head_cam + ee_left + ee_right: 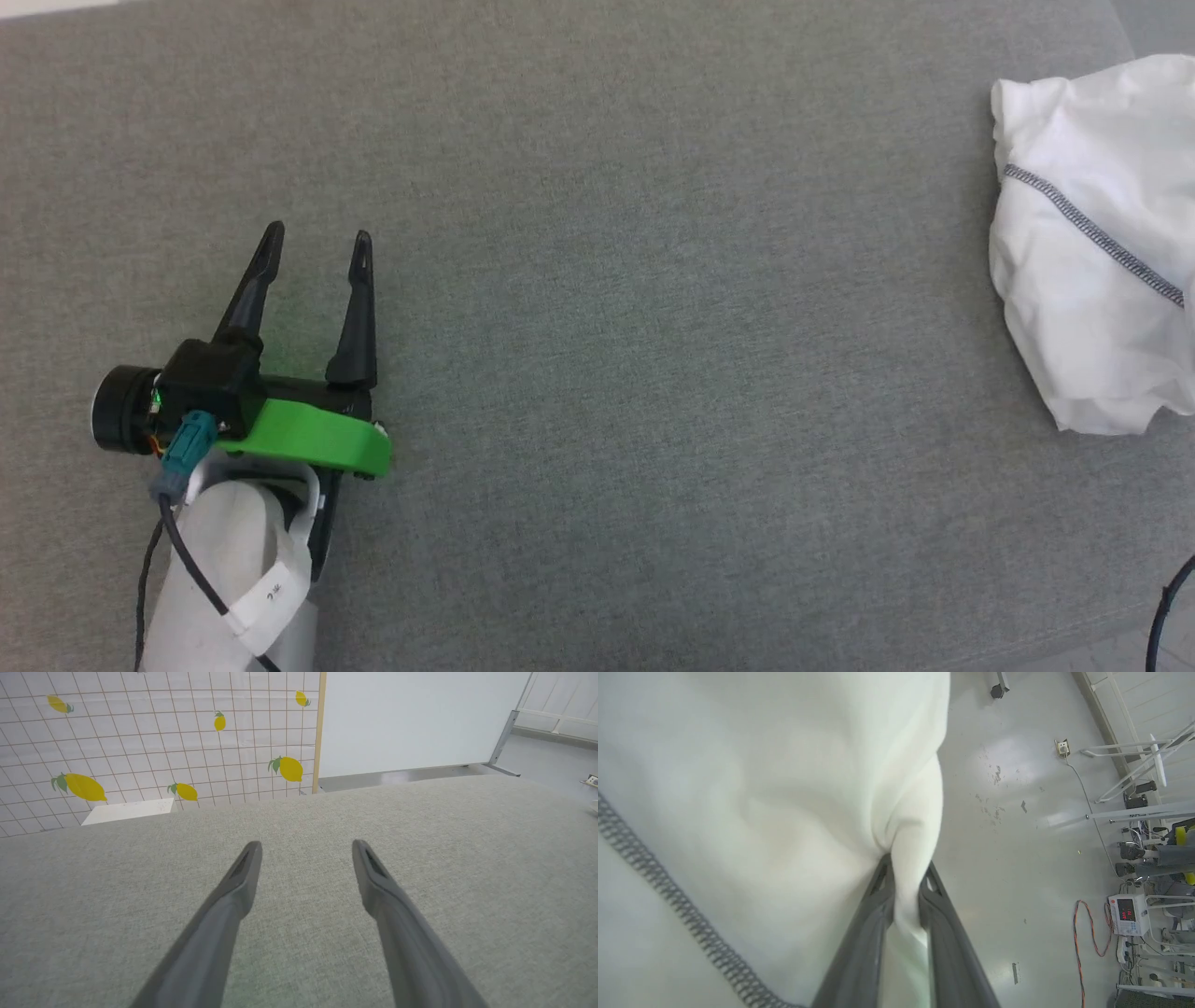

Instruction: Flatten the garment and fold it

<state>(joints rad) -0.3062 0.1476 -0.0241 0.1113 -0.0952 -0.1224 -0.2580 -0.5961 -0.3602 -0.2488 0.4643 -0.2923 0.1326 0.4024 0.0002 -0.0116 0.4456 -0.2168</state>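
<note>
Head view: crumpled white garment (pixel 1088 308)

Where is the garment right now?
The garment is bunched at the head view's right edge, far from the left gripper; the right gripper pinches a fold.

We are in a lab. A white instrument box with red digits (pixel 1127 914) stands beside a looping orange cable (pixel 1075 924).

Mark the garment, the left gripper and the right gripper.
garment (pixel 1074 317), head view, crumpled white fabric near its middle.
left gripper (pixel 317 231), head view, midway between open fingertips.
right gripper (pixel 906 871), right wrist view, between fingertips pinching the garment.
</note>
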